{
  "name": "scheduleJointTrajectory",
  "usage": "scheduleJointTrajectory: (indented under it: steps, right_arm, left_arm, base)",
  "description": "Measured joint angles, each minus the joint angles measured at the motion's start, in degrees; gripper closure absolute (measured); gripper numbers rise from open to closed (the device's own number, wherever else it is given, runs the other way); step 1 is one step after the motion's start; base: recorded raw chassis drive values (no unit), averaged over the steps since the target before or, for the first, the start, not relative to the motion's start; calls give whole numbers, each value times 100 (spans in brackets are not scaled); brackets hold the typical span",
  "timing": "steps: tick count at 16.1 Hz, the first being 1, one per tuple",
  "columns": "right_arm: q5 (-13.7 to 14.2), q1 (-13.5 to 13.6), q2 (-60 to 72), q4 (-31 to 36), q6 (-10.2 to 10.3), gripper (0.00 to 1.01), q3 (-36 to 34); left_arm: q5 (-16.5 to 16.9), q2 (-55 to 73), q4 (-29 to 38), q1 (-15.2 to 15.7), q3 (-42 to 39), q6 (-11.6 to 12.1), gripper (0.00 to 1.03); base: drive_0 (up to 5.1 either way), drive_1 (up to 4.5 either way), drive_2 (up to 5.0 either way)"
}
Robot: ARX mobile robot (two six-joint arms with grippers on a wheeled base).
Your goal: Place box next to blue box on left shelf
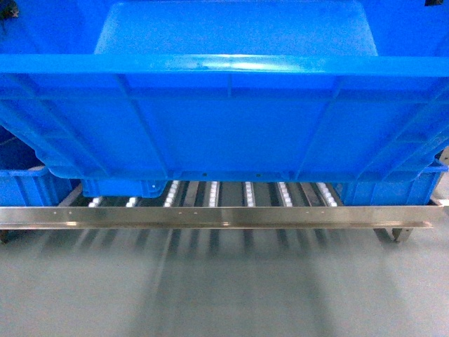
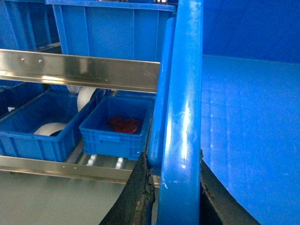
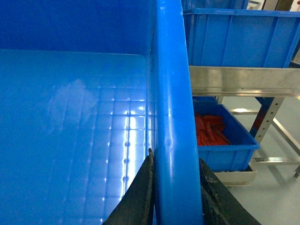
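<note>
Light is bright, cool and from overhead. Glare streaks run down the box [image 2: 180, 126] rim in both wrist views and spot its inner floor at 9 o'clock in the right one. The shelf [image 1: 210, 214] rail gleams; soft striped shadows blur the floor [image 1: 224, 288] below. Head view is slightly soft.

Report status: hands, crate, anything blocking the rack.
Left hand and right hand each shut on the box rim. Box held above the left shelf, roller gap open between two blue bins.

Bare rollers [image 1: 249, 193] lie free between two shelved crates [image 1: 24, 184].
</note>
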Motion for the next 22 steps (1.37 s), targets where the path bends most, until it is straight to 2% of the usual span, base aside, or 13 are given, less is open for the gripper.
scheduleJointTrajectory:
  steps: [22]
  right_arm:
    - [-9, -26, -4, 0, 0, 84, 0]
  left_arm:
    - [-2, 0, 4, -22, 0, 0, 89]
  base:
    - [0, 0, 0]
